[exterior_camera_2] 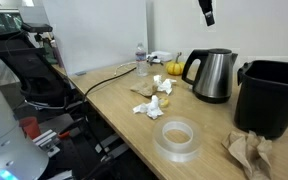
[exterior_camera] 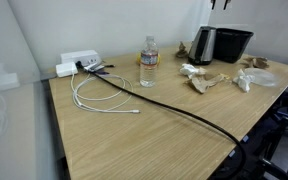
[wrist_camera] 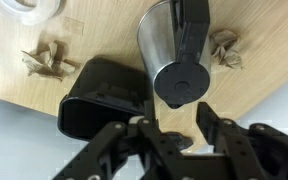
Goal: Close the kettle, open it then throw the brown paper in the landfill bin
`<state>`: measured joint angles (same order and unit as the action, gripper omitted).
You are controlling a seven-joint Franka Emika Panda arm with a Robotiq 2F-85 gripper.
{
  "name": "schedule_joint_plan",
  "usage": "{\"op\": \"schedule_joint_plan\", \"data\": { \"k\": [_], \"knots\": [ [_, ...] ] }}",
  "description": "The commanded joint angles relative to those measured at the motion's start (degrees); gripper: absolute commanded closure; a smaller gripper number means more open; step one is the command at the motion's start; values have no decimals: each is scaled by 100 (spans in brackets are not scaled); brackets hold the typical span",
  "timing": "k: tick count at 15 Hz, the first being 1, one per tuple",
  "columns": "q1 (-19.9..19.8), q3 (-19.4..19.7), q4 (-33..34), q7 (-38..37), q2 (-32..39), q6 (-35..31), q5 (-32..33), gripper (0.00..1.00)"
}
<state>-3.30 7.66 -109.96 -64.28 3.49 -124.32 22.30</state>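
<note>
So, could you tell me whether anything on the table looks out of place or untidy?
Yes: a crumpled brown paper lies loose on the table beside the landfill bin, not in it, and white tissue wads are scattered near the upright kettle. Nothing looks spilled or damaged.

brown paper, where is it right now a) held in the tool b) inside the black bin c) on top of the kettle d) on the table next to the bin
d, the brown paper lies on the table just outside the landfill bin.
</note>
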Motion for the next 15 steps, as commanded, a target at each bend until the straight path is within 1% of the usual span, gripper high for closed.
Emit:
{"op": "schedule_joint_plan", "data": {
  "k": [1,3,4,6,9,15],
  "knots": [
    [-44,-64,334,279,166,434,-265,82],
    [-52,-58,450,281,275,472,-359,96],
    [-55,-53,494,291,330,456,-420,99],
    [-39,-44,572,232,457,389,-463,100],
    [19,-18,654,72,609,331,-296,100],
    [91,24,663,-144,766,265,-197,100]
  ]
}}
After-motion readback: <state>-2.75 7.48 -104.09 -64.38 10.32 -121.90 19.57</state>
